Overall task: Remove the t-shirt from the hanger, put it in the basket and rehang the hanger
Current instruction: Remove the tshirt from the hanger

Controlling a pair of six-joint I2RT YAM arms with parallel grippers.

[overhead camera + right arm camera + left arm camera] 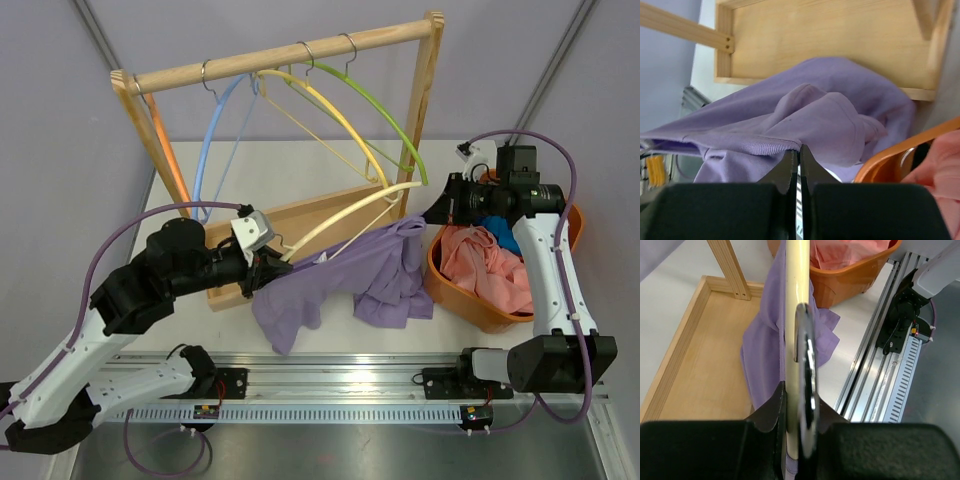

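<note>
Purple t-shirt (335,285) draped on cream hanger (345,212), sagging toward the desk's (400,335) near edge, between rack (290,55) and basket (470,305). Left fingers (765,415) clamp the hanger near its hook. Right fingers (785,172) are pinched shut on the shirt's ribbed edge at its right end. Hanger axis runs arm to arm, so the shirt likely comes off rightward.

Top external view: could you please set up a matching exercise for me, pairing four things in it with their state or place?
Column one:
1. left gripper
2. right gripper
3. orange basket
4. green hanger

Column two:
A. hangs on the wooden rail
B. shut on the purple t-shirt
C. holds pink clothing
D. shut on the cream hanger

Pairs: 1-D, 2-B, 3-C, 4-A.
</note>
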